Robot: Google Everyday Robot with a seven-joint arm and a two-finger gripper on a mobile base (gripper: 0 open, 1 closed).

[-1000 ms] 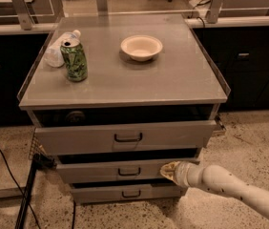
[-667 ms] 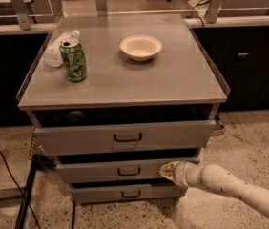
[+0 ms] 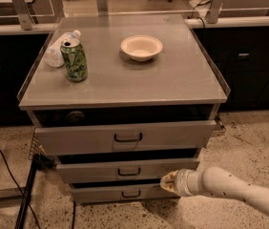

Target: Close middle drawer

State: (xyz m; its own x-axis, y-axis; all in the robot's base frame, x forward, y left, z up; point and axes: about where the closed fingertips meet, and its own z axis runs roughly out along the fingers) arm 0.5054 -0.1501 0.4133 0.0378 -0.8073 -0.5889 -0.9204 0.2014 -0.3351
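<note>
Cabinet: a grey three-drawer cabinet [image 3: 191, 87] is standing on a speckled floor [image 3: 253, 137], with all three drawers sitting partly pulled out.
Middle drawer: the middle drawer [image 3: 91, 171], second from the top, is sticking out less than the drawer above it and a little more than the one below; a dark gap is showing above its low front panel.
Handle: its small dark handle [image 3: 129, 171] is sitting at the centre of the front.
Gripper: the gripper [image 3: 169, 181] is reaching in from the right and sitting at the lower right corner of the middle drawer's front, touching it or just beside it; whether it is open or closed cannot be told.
Arm: the pale arm [image 3: 244, 189] is running from the lower right edge of the view toward the cabinet.
Top drawer: the taller top drawer [image 3: 77, 140] is standing out furthest.
Lowest drawer: the lowest drawer [image 3: 96, 194] is sitting open just a crack.
Cabinet top: a green can [image 3: 74, 60] is standing upright near the left, a clear plastic bottle [image 3: 57, 52] is lying just behind it, and a cream bowl [image 3: 141, 47] is sitting near the middle, well apart from the can.
Cable: a black cable [image 3: 1, 162] is trailing over the floor on the left.
</note>
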